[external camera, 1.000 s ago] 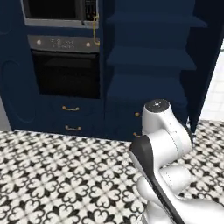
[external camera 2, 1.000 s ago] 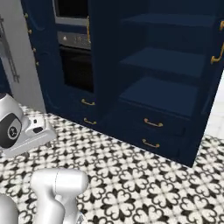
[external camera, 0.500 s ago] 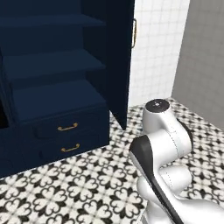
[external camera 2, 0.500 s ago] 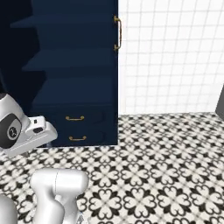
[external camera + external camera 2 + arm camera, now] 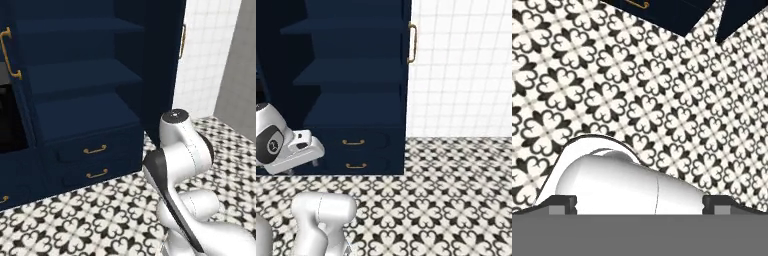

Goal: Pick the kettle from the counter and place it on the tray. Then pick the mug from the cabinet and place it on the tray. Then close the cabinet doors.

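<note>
view swung back, cabinet [image 5: 85, 95] shelves still left of centre

**Camera Placement**

Both base views look forward and down from behind the arm. They share the open cabinet [image 5: 85, 100], its drawers and the patterned floor [image 5: 456, 190]. In the left base view the cabinet fills the upper left; in the right base view it also stands upper left. The hand view faces down at the floor, cabinet base along its top edge.
</note>
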